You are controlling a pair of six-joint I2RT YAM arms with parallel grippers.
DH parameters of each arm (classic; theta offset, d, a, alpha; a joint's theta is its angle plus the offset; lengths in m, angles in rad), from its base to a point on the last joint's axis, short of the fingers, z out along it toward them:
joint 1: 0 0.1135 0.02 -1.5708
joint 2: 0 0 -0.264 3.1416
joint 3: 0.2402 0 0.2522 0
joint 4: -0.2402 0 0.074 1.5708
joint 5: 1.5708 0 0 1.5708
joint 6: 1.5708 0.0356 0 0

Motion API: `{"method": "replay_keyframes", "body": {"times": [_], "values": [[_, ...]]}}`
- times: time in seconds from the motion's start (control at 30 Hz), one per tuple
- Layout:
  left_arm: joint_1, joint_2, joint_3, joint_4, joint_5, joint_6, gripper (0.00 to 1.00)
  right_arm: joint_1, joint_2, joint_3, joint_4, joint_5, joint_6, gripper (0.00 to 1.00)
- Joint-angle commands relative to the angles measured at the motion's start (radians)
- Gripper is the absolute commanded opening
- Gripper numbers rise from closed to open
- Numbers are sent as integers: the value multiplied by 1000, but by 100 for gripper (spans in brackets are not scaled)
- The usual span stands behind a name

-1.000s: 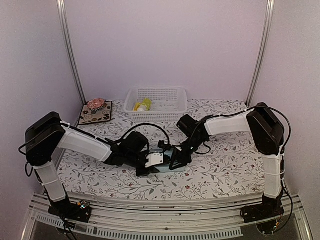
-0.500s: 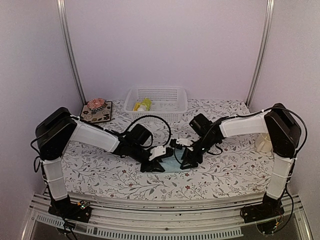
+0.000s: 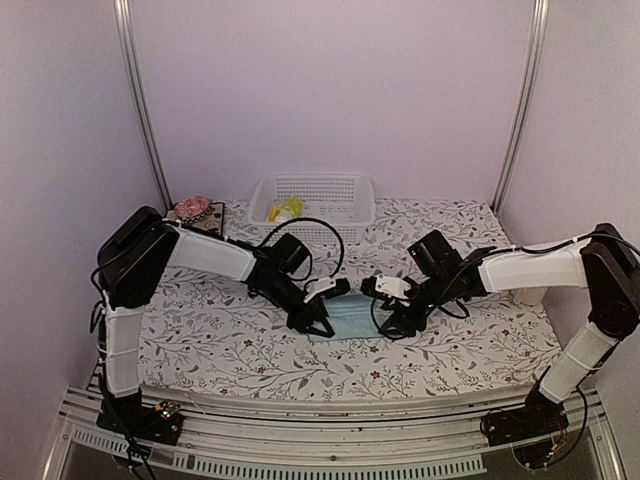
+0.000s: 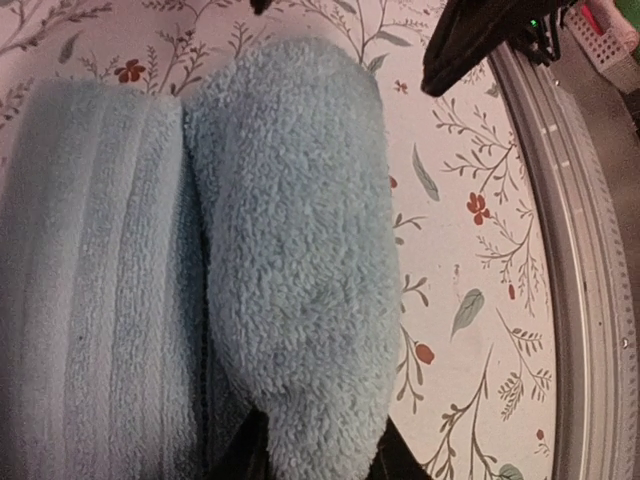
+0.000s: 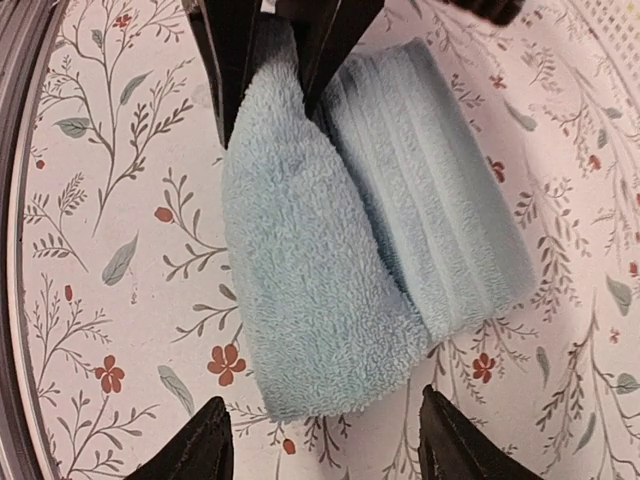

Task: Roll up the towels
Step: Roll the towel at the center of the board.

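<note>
The pale blue towel (image 3: 352, 318) lies on the floral tablecloth between my two grippers, partly rolled: a fluffy rolled part (image 5: 310, 280) beside a flat ribbed part (image 5: 430, 220). My left gripper (image 3: 320, 322) is shut on the left end of the fluffy roll (image 4: 290, 250), which fills the space between its fingers (image 4: 240, 462). My right gripper (image 3: 393, 322) is open, and its fingertips (image 5: 195, 445) stand just short of the roll's right end without touching it. The yellow-green towel (image 3: 284, 210) lies in the white basket at the back.
The white mesh basket (image 3: 340, 222) stands at the back centre. The dark floral mat (image 3: 205, 226) with a pink thing (image 3: 190, 207) on it lies at the back left, behind my left arm. A cream object (image 3: 530, 294) sits behind my right forearm. A metal rail (image 4: 570, 300) runs along the table's front.
My right arm has swung away from the left. My right gripper has drawn off to the right of the blue towel, which now shows between the grippers.
</note>
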Motion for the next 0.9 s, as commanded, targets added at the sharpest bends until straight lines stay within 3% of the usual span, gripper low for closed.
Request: {"method": "replay_keyframes", "body": {"times": [0.0,0.23,0.57,0.87], "values": [[47,115,24,-174,-5,-54,24,0,-111,-59,140,54,-52,64],[97,220,103,-260,104,-118,25,52,-193,-148,270,82,-128,65],[141,305,163,-280,139,-240,16,188,-95,-164,435,233,-224,65],[154,325,191,-276,153,-281,17,242,38,-134,531,348,-285,65]]}}
